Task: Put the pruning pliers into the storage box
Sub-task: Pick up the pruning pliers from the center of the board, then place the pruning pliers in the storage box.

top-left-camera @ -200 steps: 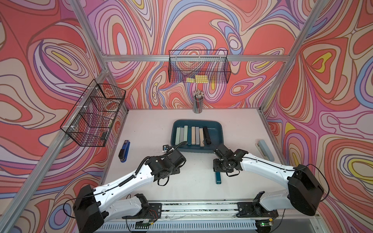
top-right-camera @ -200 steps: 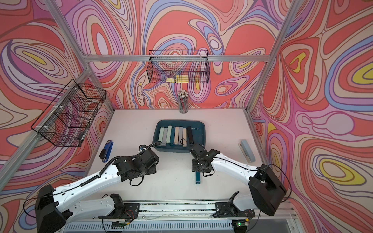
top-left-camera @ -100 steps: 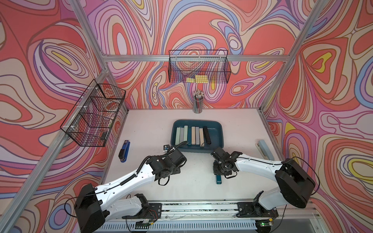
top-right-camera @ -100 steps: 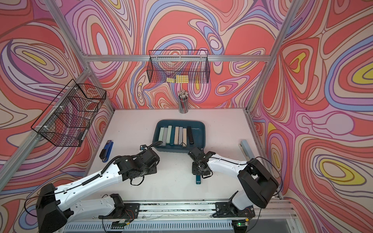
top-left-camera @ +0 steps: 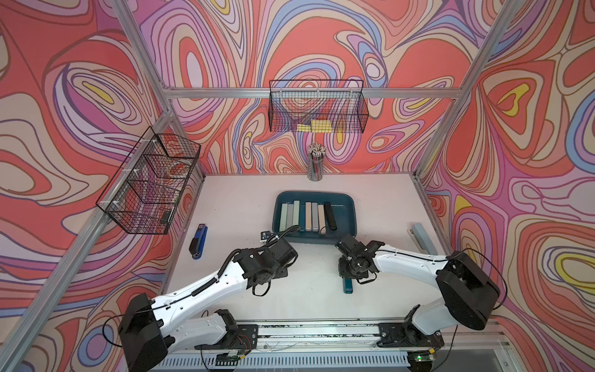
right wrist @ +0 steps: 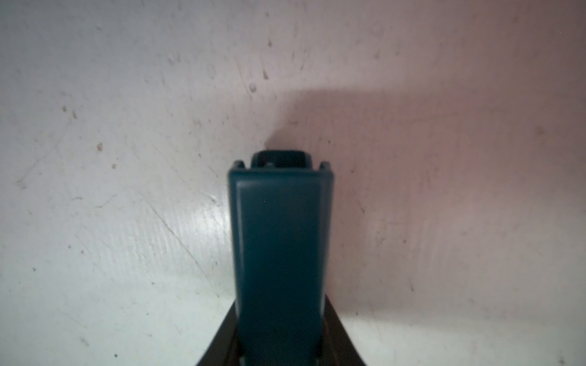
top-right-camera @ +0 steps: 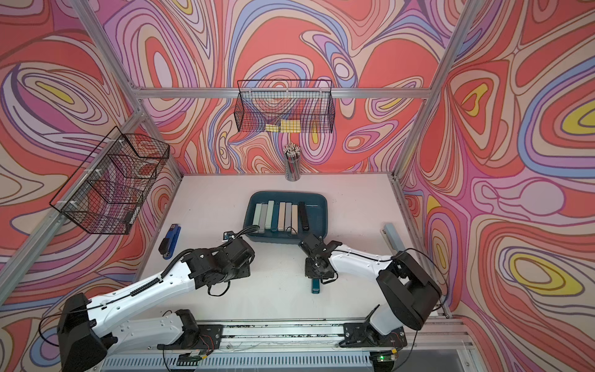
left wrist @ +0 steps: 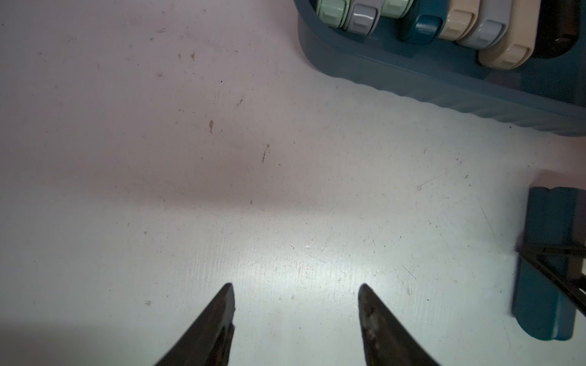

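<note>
One dark teal pruning pliers [right wrist: 279, 247] lies lengthwise on the table in front of the storage box, and its near end shows in both top views [top-left-camera: 347, 286] [top-right-camera: 316, 287]. My right gripper [right wrist: 280, 317] points down over it, its fingers shut against the two long sides. The storage box [top-left-camera: 347, 222] [top-right-camera: 320, 222] is a dark teal tray at mid-table. It holds several pruning pliers [top-left-camera: 307, 215] side by side in pale green, grey, teal, beige and black. My left gripper [left wrist: 296, 291] hovers open and empty over bare table, left of the held pliers [left wrist: 543, 285] and near the box's front left corner [left wrist: 444, 82].
A blue-and-black stapler [top-left-camera: 198, 241] lies near the left edge. A pale blue-grey bar [top-left-camera: 422, 239] lies along the right edge. A cup of pencils [top-left-camera: 315, 166] stands at the back wall. Black wire baskets hang on the left [top-left-camera: 148, 183] and back [top-left-camera: 317, 108] walls.
My right gripper has closed on the dark teal pliers, and its arm has shifted slightly. The left arm has not moved.
</note>
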Robot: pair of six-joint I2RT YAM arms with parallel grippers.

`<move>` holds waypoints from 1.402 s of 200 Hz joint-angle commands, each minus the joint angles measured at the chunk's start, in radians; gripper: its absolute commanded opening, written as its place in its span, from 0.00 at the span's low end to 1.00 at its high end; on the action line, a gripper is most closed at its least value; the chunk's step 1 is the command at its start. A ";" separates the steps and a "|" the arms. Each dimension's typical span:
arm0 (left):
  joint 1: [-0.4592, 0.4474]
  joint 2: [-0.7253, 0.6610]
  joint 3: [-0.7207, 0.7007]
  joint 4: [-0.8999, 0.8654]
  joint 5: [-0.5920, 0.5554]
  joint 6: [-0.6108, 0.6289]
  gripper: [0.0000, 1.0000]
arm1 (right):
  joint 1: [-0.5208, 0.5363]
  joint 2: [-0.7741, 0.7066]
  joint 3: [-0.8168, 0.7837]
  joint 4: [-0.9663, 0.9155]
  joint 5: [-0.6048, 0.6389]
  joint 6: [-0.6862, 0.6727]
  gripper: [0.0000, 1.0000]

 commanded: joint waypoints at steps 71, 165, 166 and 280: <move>0.010 -0.020 0.000 -0.008 -0.023 -0.012 0.63 | 0.010 -0.062 0.330 -0.241 0.075 -0.113 0.21; 0.011 -0.045 -0.010 -0.006 -0.020 -0.035 0.63 | -0.102 0.289 0.843 -0.220 0.208 -0.427 0.21; 0.011 -0.045 -0.010 -0.005 -0.020 -0.036 0.63 | -0.105 0.293 0.847 -0.218 0.208 -0.428 0.21; 0.011 -0.063 -0.009 -0.015 -0.003 -0.042 0.63 | -0.297 0.608 1.035 -0.170 0.194 -0.530 0.21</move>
